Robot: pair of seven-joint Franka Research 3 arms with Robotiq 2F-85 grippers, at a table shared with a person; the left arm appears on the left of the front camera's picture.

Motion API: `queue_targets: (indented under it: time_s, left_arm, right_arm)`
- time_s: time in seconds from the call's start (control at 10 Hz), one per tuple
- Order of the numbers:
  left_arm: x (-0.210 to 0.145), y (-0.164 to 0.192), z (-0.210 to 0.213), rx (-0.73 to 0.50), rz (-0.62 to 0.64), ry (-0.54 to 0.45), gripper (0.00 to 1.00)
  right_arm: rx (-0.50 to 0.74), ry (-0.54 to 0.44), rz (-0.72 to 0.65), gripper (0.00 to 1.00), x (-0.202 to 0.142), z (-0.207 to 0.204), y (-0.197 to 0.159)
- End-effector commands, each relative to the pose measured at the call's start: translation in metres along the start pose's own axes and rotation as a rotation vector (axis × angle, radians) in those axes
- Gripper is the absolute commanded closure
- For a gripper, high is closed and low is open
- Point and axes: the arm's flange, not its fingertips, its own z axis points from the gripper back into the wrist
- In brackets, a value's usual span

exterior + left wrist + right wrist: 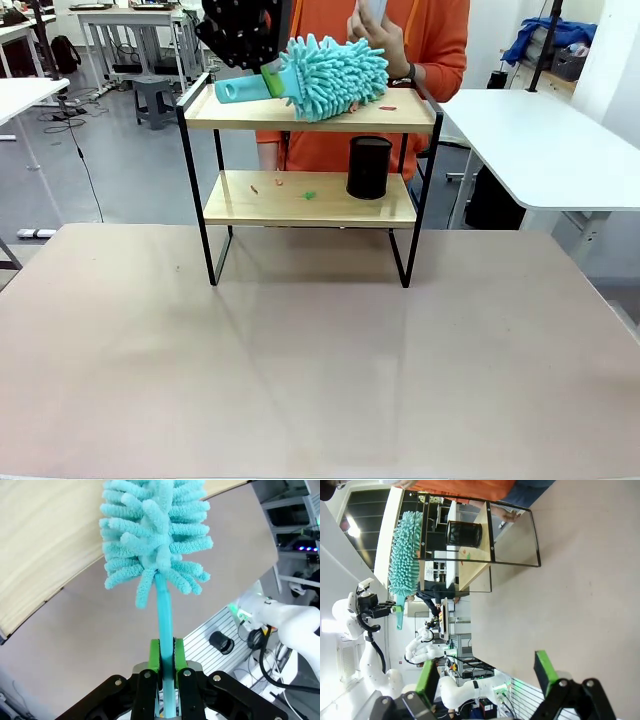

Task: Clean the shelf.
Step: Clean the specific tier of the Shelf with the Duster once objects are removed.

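Note:
The shelf (300, 117) stands at the far middle of the table, two wooden boards in a black frame. A fluffy turquoise duster (335, 75) lies across its top board. My left gripper (268, 78) is shut on the duster's handle at the board's left end. In the left wrist view the green pads (154, 656) clamp the handle (164, 610), with the duster head (152, 535) over the wooden board (45, 545). My right gripper (487, 677) is open and holds nothing, well back from the shelf (480, 540). From there the duster (402, 552) and my left gripper (387, 609) show far off.
A black mesh cup (369, 167) and small coloured scraps (308, 195) sit on the lower board; a red scrap (388, 107) lies on the top board. A person in orange (440, 60) stands behind the shelf, one hand (382, 35) raised. White tables (540, 140) flank it.

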Motion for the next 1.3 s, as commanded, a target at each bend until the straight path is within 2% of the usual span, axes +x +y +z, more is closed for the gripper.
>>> queue_targets:
  time_s: [0.0, 0.2, 0.4, 0.5, 0.7, 0.8, 0.9, 1.2]
  left_arm:
    - [0.004, -0.006, 0.001, 0.005, -0.021, 0.036, 0.88]
    - [-0.005, -0.006, 0.008, 0.006, -0.078, 0.039, 0.88]
    - [-0.030, -0.007, 0.025, -0.029, -0.250, 0.090, 0.88]
    - [-0.046, -0.008, 0.032, -0.042, -0.343, 0.144, 0.88]
    - [-0.081, -0.005, 0.041, -0.027, -0.591, 0.350, 0.88]
    - [-0.090, -0.003, 0.049, -0.114, -0.637, 0.349, 0.88]
    - [-0.093, 0.001, 0.056, -0.115, -0.605, 0.301, 0.88]
    - [-0.096, 0.004, 0.054, -0.104, -0.577, 0.277, 0.88]
  right_arm:
    - [0.020, -0.011, 0.026, 0.00, 0.002, 0.000, 0.001]
    - [0.020, -0.011, 0.026, 0.00, 0.002, 0.000, 0.001]
    - [0.020, -0.011, 0.026, 0.00, 0.002, 0.000, 0.001]
    - [0.020, -0.011, 0.026, 0.00, 0.002, 0.000, 0.001]
    - [0.020, -0.011, 0.026, 0.00, 0.002, 0.000, 0.001]
    - [0.020, -0.011, 0.026, 0.00, 0.002, 0.000, 0.001]
    - [0.020, -0.011, 0.026, 0.00, 0.002, 0.000, 0.001]
    - [0.020, -0.011, 0.026, 0.00, 0.002, 0.000, 0.001]
